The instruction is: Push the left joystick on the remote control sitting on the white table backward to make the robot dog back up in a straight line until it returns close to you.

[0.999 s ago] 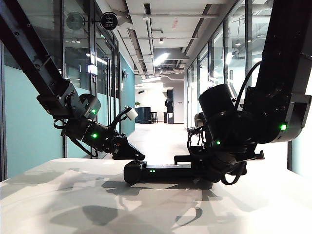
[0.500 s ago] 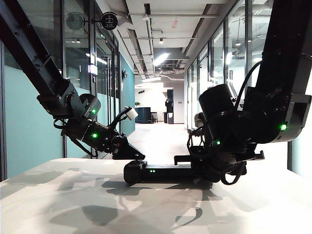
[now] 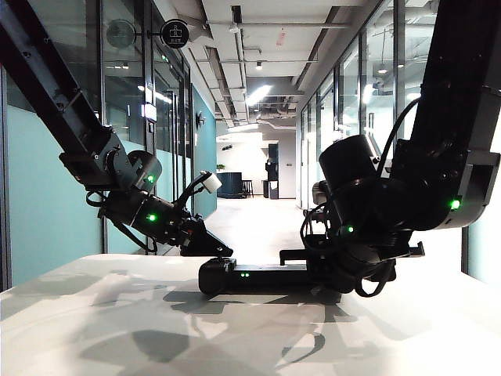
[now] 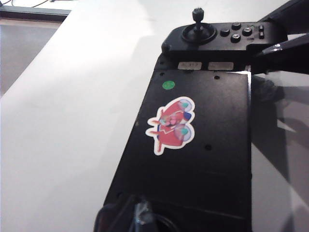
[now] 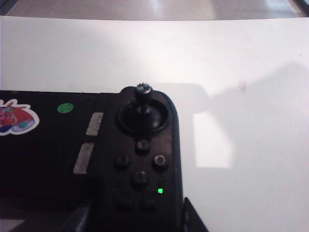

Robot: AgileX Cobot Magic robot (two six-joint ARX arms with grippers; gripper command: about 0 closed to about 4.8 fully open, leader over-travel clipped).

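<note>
Found no clear sight of the left joystick, presumably hidden under the left claw (image 3: 213, 247), poised low over the left end of the remote control (image 3: 262, 276); could not tell that claw's opening. Lay flat on the white counter (image 3: 109, 313), right end clasped between the fingers of the right claw (image 5: 137, 220), right-hand stick (image 5: 143, 94) upright. Saw no robot dog anywhere, so judged the backing-up unconfirmed, likely yet to finish

Backlit corridor silhouettes the arms; soft shadows cross the glaring white table (image 3: 117, 329).
</note>
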